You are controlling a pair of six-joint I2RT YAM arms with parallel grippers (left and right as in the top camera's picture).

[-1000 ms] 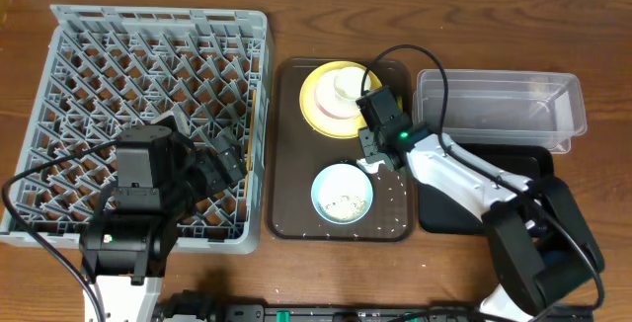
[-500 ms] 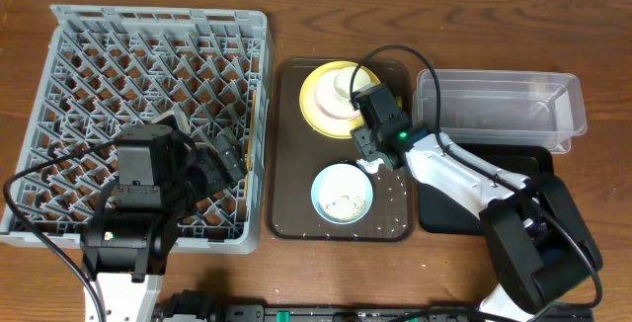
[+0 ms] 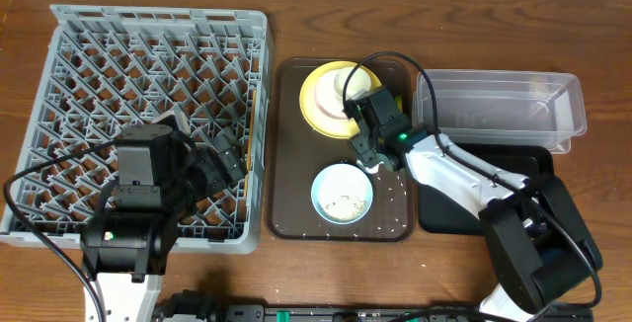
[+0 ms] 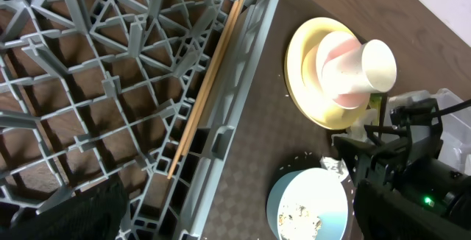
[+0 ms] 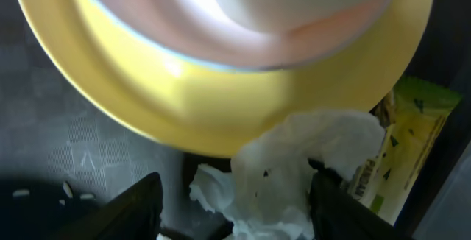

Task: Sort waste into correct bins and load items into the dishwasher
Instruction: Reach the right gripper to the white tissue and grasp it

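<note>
The yellow plate (image 3: 321, 105) with the white cup (image 3: 346, 83) on it sits at the back of the brown tray (image 3: 296, 164). In front of it stands the light blue bowl (image 3: 343, 194), holding rice bits. My right gripper (image 5: 239, 196) is open just off the plate's edge, its jaws on either side of a crumpled white paper scrap (image 5: 294, 163). The right finger touches the scrap and the left one stands apart from it. The snack wrapper (image 5: 401, 137) lies right beside the scrap. My left gripper (image 3: 212, 149) hangs open and empty over the dishwasher rack (image 3: 148, 55). The chopsticks (image 4: 210, 78) lie in the rack.
The clear tub (image 3: 499, 110) stands right of the brown tray, with the black tray (image 3: 464, 208) in front of it under my right arm. Loose rice grains (image 3: 395, 199) dot the brown tray near the bowl.
My right gripper has edged slightly left toward the plate, staying around the paper scrap. The left arm has not moved.
</note>
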